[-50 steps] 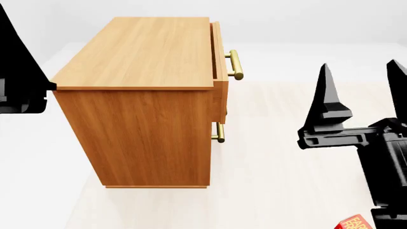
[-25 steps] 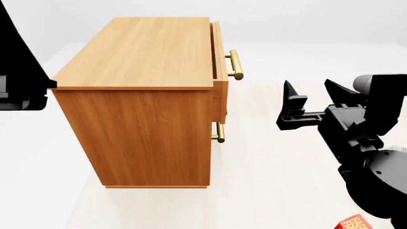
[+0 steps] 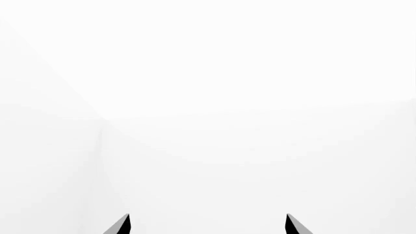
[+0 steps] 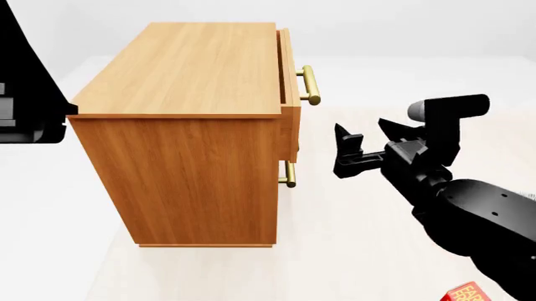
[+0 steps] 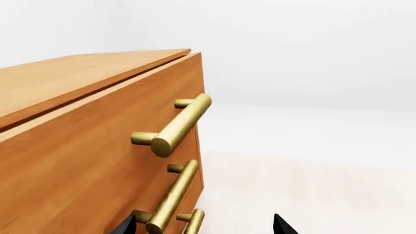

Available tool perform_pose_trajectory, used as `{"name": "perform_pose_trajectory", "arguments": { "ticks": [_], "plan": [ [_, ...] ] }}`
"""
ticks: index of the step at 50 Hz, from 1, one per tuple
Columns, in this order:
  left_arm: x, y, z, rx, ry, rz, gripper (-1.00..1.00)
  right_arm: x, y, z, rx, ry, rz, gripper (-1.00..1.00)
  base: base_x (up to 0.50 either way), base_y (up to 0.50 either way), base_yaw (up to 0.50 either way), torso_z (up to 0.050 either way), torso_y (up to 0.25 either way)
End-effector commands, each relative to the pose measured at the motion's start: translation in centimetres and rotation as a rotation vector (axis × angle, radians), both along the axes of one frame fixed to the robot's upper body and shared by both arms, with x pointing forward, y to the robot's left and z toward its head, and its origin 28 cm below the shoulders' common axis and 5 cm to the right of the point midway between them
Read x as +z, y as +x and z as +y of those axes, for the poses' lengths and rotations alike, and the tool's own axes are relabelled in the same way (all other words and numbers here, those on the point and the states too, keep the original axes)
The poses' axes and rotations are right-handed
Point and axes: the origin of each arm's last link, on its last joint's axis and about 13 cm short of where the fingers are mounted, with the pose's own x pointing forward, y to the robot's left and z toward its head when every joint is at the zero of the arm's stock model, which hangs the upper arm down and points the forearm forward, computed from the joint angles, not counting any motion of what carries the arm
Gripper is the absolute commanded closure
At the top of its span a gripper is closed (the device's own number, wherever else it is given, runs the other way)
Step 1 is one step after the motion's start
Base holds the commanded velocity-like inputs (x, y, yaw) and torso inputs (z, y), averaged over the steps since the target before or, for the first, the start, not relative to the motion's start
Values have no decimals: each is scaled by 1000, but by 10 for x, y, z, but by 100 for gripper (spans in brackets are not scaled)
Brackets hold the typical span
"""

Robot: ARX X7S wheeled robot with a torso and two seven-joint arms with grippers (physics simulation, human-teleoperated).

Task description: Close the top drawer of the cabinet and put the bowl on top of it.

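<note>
Brass lower handles [image 5: 170, 200] show at right wrist; head view shows one too.

Plain white walls [image 4: 402, 25] meet a pale, faintly grained cream floor [image 4: 352, 251] under soft, even light casting only faint shadows.

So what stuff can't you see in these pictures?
- The bowl: in no view.
- Inside the top drawer: head view sees only its slightly protruding edge, the cabinet top covers the rest.
- Left gripper: left wrist view cuts it off, only two tips show.
- Red object: cropped by the head view's bottom edge, unidentifiable.
- Lowest handle: cut off in right wrist view.
</note>
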Motion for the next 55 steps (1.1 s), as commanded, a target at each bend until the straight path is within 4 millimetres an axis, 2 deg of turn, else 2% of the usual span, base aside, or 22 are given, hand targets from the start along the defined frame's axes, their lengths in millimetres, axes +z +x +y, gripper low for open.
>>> {"name": "perform_pose_trajectory", "arguments": {
  "ticks": [1,17,28,44,55],
  "plan": [
    [0,0,0,0,1,2,-100,-2,15,9,74,-16,30,-100,0,0,0,0,0],
    [0,1,1,0,-1,1,-100,2,39,22,166,-14,50,-100,0,0,0,0,1],
    [0,2,1,1,-1,3,-100,2,45,28,216,-28,54,-100,0,0,0,0,0],
    [-1,3,0,-4,1,8,-100,12,56,43,292,-36,34,-100,0,0,0,0,0],
    [-2,3,0,-5,0,7,-100,18,52,54,409,-67,-15,-100,0,0,0,0,0]
  ]
}}
